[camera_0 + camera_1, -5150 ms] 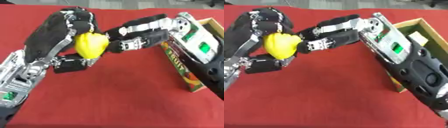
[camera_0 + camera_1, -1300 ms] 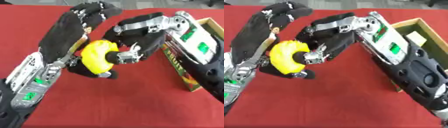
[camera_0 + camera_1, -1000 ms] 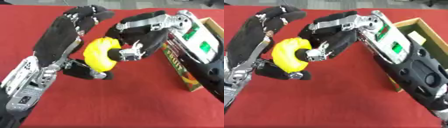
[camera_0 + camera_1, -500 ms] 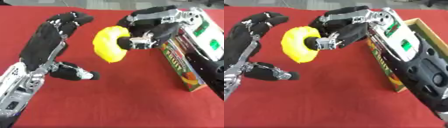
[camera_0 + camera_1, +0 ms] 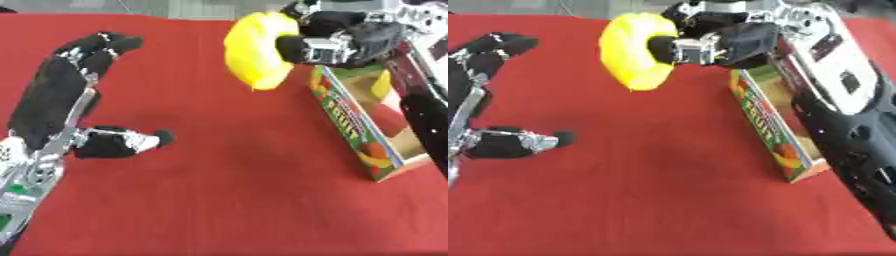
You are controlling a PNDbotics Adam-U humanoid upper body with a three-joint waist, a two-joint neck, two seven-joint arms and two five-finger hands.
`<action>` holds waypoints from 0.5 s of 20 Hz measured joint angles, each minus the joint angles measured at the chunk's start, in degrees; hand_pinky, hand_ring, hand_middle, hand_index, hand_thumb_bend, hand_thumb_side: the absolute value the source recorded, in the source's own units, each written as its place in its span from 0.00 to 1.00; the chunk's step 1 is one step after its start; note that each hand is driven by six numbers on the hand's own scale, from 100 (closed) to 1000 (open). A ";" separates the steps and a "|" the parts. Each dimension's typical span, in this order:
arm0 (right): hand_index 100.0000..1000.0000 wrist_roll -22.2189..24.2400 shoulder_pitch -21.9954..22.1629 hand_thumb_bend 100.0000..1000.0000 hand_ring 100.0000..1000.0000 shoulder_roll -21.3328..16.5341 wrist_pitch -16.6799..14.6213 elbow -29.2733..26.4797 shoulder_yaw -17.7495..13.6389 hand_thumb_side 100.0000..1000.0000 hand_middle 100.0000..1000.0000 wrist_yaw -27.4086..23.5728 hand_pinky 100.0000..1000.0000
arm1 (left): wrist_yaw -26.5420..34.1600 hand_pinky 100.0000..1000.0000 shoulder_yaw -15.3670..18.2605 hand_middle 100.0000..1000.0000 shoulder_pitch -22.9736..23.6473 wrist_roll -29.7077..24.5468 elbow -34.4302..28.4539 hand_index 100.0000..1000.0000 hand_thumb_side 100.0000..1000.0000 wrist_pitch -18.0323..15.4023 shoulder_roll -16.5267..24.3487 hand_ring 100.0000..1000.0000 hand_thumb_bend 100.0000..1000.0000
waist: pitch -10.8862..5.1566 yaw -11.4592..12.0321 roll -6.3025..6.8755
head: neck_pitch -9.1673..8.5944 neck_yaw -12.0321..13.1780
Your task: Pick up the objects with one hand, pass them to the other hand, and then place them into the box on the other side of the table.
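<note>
In right hand (image 5: pixel 719 42): lemon (image 5: pixel 633 50), upright

The right hand (image 5: pixel 337 37) comes in from the far right with its fingers curled round a yellow lemon (image 5: pixel 256 49), which it holds in the air above the red cloth (image 5: pixel 227 190), just left of the box (image 5: pixel 363 130). The box lies along the right side, its near wall printed with fruit; something yellow shows inside it, perhaps a block. The left hand (image 5: pixel 66 95) is well apart on the left, empty, fingers spread toward the far side and thumb pointing right.
</note>
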 measured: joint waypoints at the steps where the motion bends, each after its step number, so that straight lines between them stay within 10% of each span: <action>1: 0.53 -0.28 1.22 0.00 0.95 -1.42 -0.18 0.70 -1.83 0.34 0.46 -0.47 0.85 | 1.34 0.71 1.03 0.65 0.89 1.37 -0.04 0.85 0.39 0.14 0.33 0.63 0.58 | 0.00 -0.01 -0.05 | -0.02 -0.36; 10: 0.53 -8.37 12.92 0.00 0.95 -12.36 -6.84 8.60 -13.65 0.20 0.46 -0.40 0.84 | 12.61 0.70 8.39 0.61 4.53 10.83 -0.07 0.83 0.40 0.58 0.93 0.59 0.44 | 0.00 -0.08 -0.11 | -1.33 -4.50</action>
